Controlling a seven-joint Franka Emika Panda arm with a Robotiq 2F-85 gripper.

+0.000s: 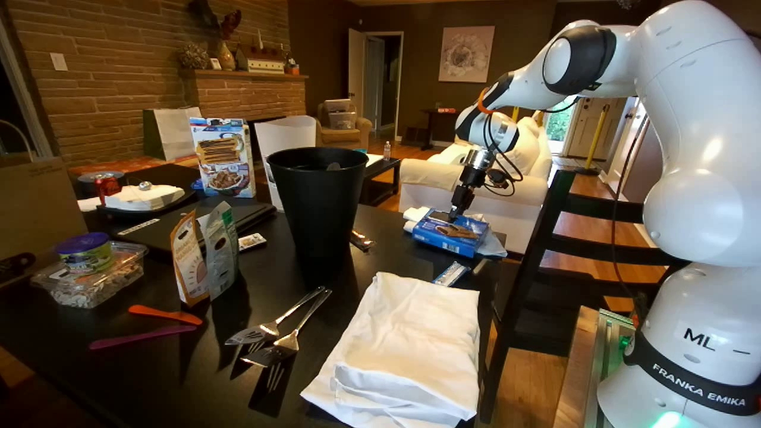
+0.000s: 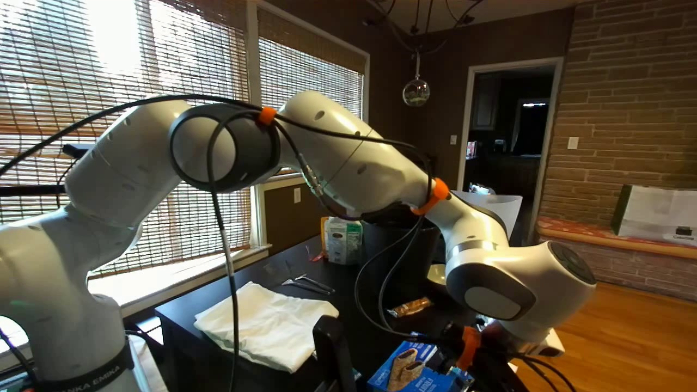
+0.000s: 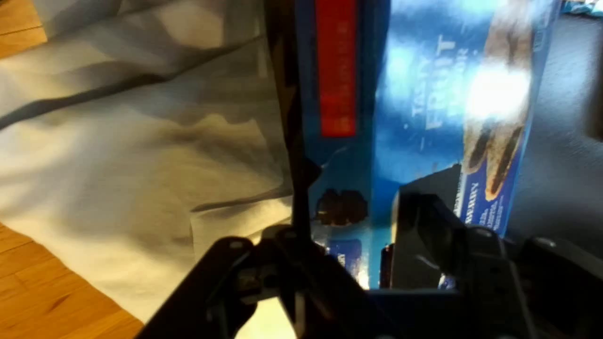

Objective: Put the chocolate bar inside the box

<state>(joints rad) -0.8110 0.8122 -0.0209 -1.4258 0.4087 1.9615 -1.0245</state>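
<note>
The blue box lies on the table with its printed bar picture facing up; it shows in both exterior views. A torn, dark opening breaks its top face, and I cannot tell what is inside. My gripper reaches down over the box. One of its fingers stands outside the box's long side; the opposite one is at the opening. The jaws stand apart, partly narrowed, with the box's edge between them; no firm contact shows. A brown-wrapped bar, probably the chocolate bar, rests on the table away from the gripper.
Near the box lies a blue-and-white wrapped bar. White cloth lies alongside the box. A tall black bin, folded white fabric, metal servers and pouches occupy the table. A dark chair back rises beside it.
</note>
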